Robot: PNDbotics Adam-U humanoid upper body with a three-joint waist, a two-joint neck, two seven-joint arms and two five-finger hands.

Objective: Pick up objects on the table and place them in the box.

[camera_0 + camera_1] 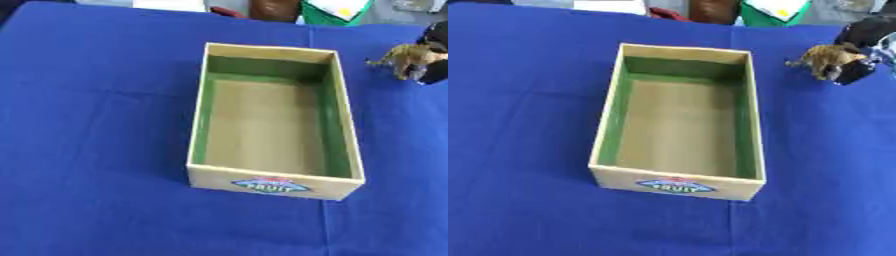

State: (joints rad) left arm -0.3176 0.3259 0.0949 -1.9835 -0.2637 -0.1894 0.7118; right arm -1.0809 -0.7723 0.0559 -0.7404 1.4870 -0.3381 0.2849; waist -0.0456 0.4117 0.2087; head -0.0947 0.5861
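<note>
Toy animal (826,59): small, rigid, probably light; your right hand (859,50) has fingers curled round its body, beside the box (677,188)

Blue cloth (96,125) over table; green item (773,10) at far edge

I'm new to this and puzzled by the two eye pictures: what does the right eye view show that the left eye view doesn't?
Only the right eye view shows more of the right hand, curled round a small tan animal figure. Only the left eye view shows more blue cloth left of the box. Both share the open cardboard box with green inner walls, nothing in it, and the figure held to its right.
</note>
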